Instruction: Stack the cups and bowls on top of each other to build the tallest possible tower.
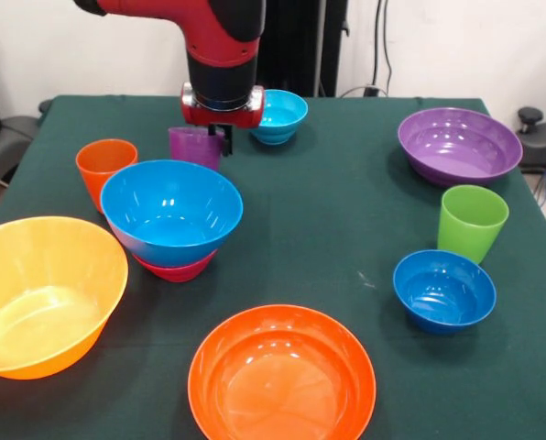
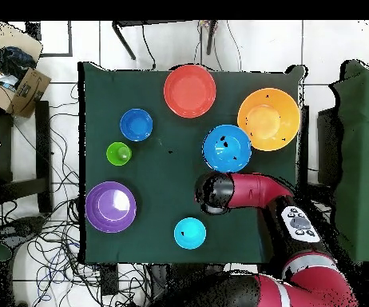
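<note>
Behind the blue bowl [image 1: 171, 212], the gripper [image 1: 222, 137] hangs at the upright purple cup [image 1: 195, 147], partly hiding it; whether it grips cannot be told. A magenta bowl [image 1: 174, 268] peeks out beneath the blue.

A dark green cloth covers the bench [image 1: 346, 211]. Loose cables [image 2: 40, 232] sprawl over the tiled floor beside it, and a cardboard box [image 2: 28, 89] sits nearby.

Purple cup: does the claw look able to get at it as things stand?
Probably yes. The claw hangs right at the purple cup, at its rim, with nothing between them. The sky-blue bowl and orange cup stand close in front, yet apart from it, so they leave the way from above free.
</note>
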